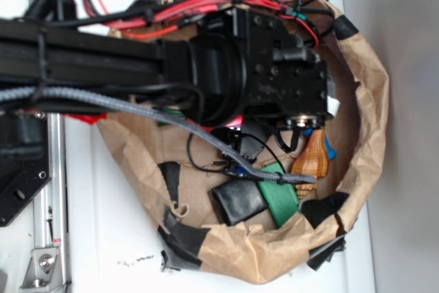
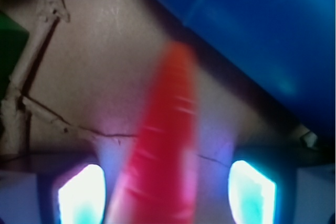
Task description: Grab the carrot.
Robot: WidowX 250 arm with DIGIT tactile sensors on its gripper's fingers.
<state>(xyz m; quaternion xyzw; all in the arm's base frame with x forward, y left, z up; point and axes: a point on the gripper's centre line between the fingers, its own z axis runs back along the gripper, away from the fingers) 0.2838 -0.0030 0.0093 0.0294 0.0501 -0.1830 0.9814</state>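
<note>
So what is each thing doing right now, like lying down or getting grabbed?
carrot: lying on the paper, between the fingers, tip pointing away, not clearly squeezed.
gripper: open, one finger on each side of the carrot.
blue toy: lying beside the carrot's tip.
seashell: lying in the bag, partly under the arm.
paper bag: open, rim rolled down.

Blue toy crowding carrot.

Carrot blurred, base cut off below, blue toy cropped, fingers perhaps apart
</note>
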